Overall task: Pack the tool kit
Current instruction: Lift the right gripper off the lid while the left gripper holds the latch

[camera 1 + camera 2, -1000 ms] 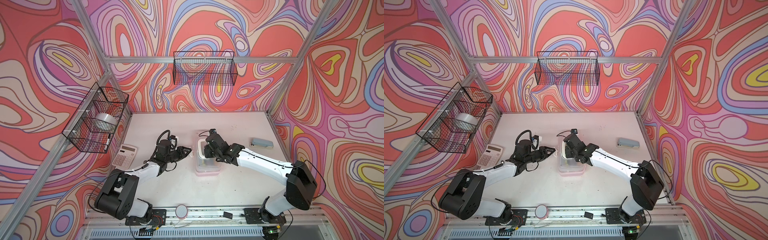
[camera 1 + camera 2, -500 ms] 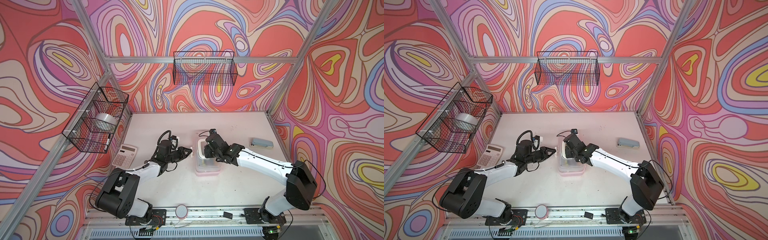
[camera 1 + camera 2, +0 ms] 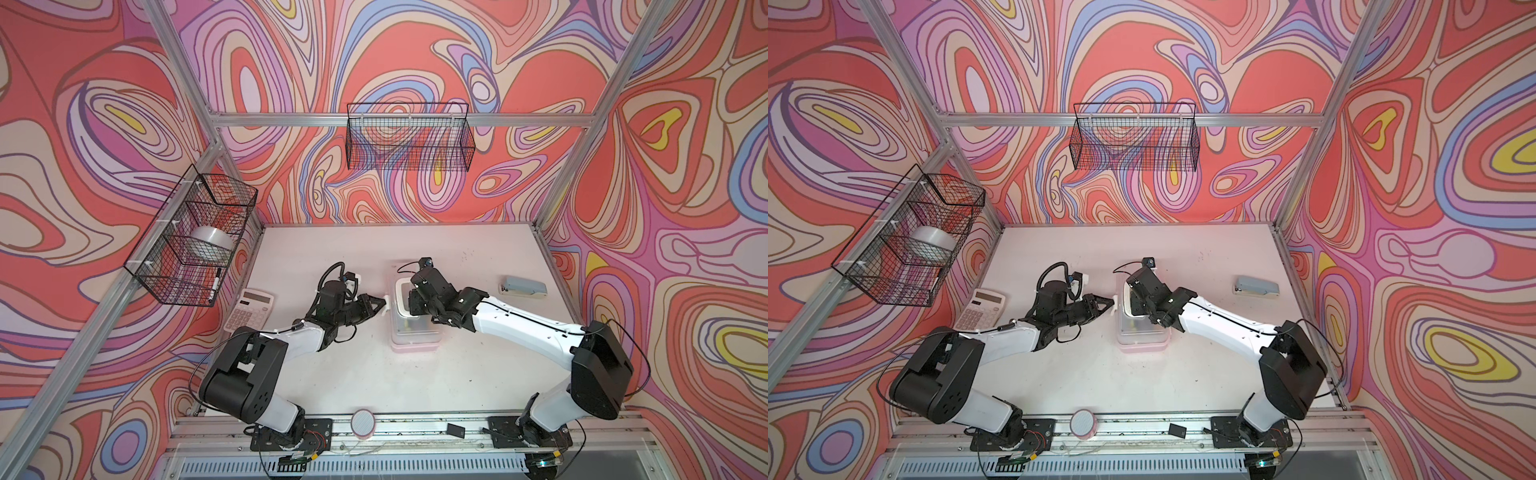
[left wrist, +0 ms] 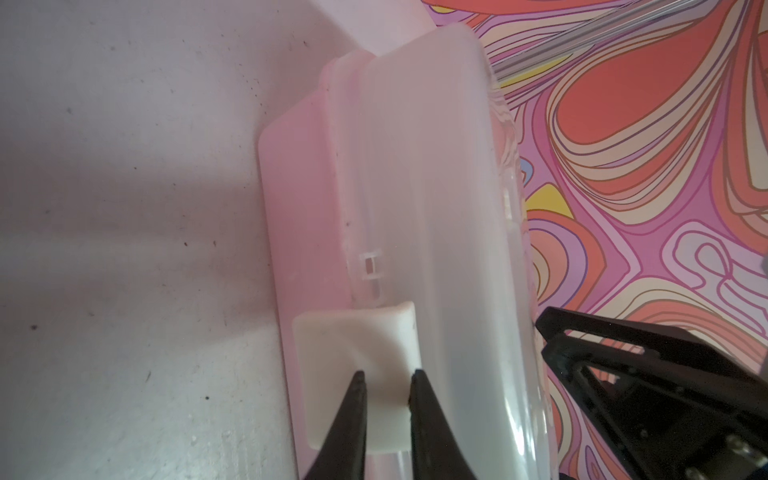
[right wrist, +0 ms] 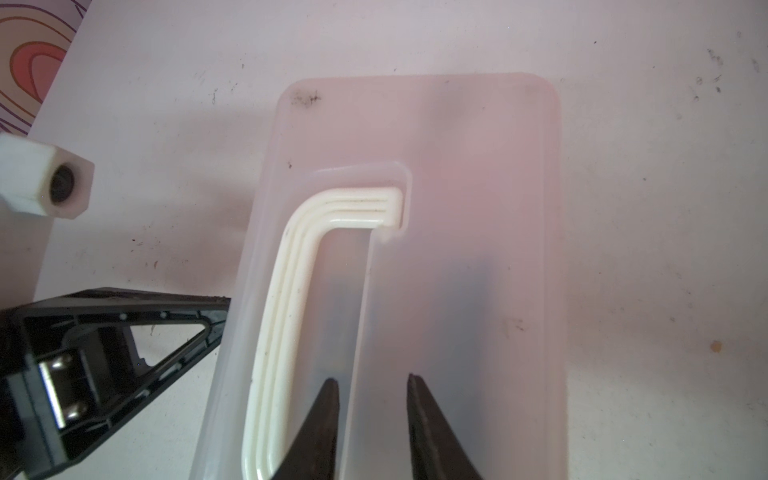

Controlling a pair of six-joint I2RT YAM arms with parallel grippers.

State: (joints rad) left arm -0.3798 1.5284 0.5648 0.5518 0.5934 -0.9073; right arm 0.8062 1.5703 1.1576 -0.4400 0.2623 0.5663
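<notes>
Pink desk (image 3: 374, 374) is carrying tool kit case (image 3: 415, 332) at its middle | left gripper (image 4: 388, 374) is pinching white latch (image 4: 332, 345), probably to snap it shut | right gripper (image 5: 370, 379) is over the closed lid beside its white handle, cannot tell if gripping

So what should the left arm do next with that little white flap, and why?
Probably fold the white latch flat against the box until it clips. The left end effector pinches the latch, which sticks out sideways, and the right end effector is over the lid, likely steadying it.
</notes>
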